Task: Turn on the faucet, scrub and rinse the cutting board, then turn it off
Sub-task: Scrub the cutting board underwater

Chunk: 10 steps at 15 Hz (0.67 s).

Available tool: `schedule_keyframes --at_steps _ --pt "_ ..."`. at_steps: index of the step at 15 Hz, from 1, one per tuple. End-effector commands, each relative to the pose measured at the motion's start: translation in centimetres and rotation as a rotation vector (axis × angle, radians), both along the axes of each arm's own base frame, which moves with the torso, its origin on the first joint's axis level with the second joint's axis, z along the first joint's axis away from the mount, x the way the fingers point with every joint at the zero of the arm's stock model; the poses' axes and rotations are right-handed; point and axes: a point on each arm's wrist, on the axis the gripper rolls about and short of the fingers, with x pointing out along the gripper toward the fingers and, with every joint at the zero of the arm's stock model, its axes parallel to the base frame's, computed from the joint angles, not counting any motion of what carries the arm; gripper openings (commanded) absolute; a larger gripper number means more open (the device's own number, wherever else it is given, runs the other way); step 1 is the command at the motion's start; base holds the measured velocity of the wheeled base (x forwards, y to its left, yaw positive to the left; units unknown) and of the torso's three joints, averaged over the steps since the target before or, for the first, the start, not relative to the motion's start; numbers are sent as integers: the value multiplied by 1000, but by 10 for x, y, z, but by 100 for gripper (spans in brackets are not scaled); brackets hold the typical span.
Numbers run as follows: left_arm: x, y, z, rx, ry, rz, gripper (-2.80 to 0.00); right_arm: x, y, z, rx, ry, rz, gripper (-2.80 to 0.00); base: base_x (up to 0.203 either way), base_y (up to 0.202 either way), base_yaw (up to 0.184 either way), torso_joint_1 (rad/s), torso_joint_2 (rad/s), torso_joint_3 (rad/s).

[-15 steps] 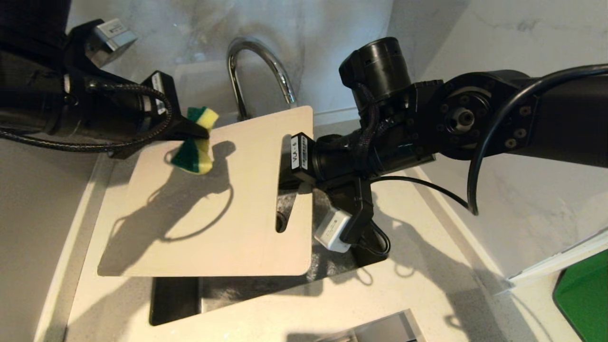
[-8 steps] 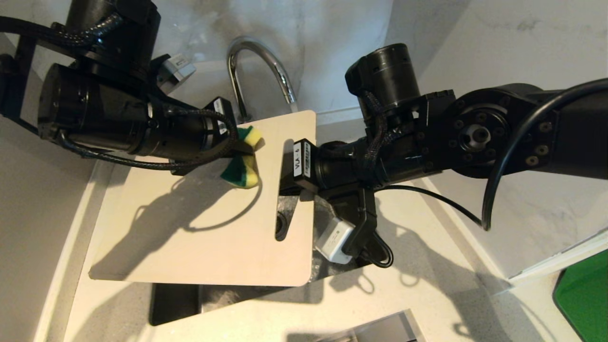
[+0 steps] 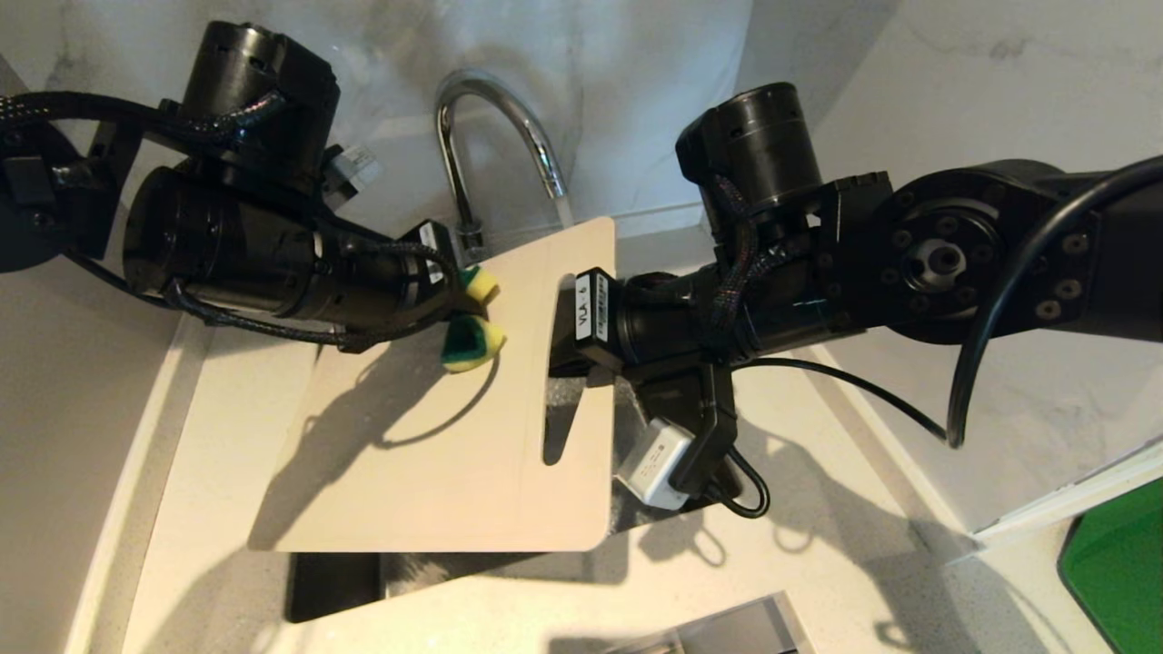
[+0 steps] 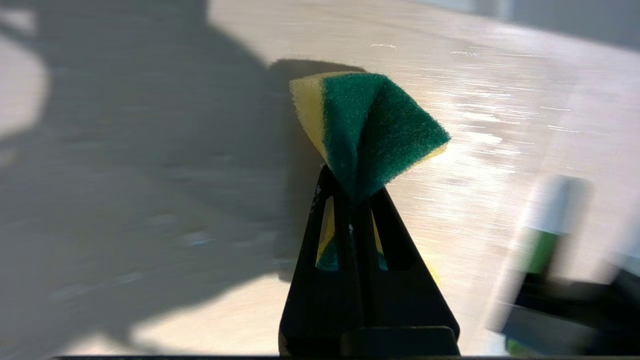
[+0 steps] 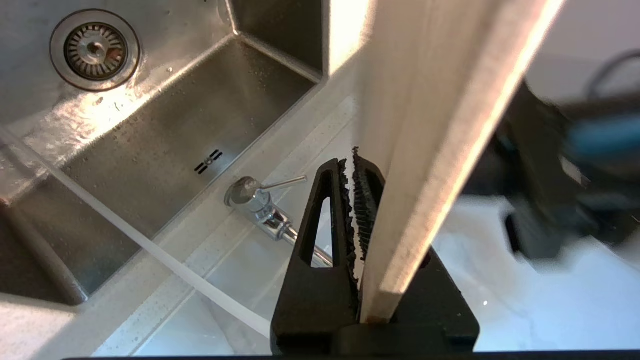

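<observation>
Two grippers at work, one item each. Item one: cutting board (image 3: 436,418), cream plastic with a slot handle near one short end, held aloft over the sink (image 5: 165,145) and tilted, its far corner just under the spout of the faucet (image 3: 495,136). Held by the right gripper (image 3: 563,350), jaws clamped on the board's edge beside the slot; the right wrist view shows the board (image 5: 440,150) edge-on between the ribbed pads. Judged purpose: gripping at the handle end leaves the broad face free for scrubbing and lets runoff fall into the basin. Item two: sponge (image 3: 471,318), green and yellow, pinched at its middle by the left gripper (image 3: 454,313) so that it folds into two lobes; the left wrist view shows the sponge (image 4: 365,130) flaring beyond the tight black fingers (image 4: 345,235), close over the board's face (image 4: 500,100). Judged purpose: a mid-pinch gives a firm hold while leaving soft ends to wipe the surface. Water: a thin stream (image 5: 135,240) crosses the right wrist view, so the tap appears to be on. Faucet base and side lever (image 5: 280,182) stand on the counter behind the sink, drain (image 5: 95,49) below. Stage, judged: scrubbing and rinsing under way; turning off remains.
</observation>
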Motion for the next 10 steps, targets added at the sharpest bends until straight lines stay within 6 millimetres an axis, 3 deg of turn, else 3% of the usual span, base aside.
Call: schedule_keyframes --at_steps 1,6,10 --pt "7 13 -14 19 55 25 -280 -4 -2 4 5 -23 12 -280 0 0 0 0 0 0" --pt "29 51 -36 3 102 88 -280 -4 -3 5 9 -20 12 -280 0 0 0 0 0 0" --pt "41 96 -64 18 120 134 -280 -5 -3 6 10 -21 12 -280 0 0 0 0 0 0"
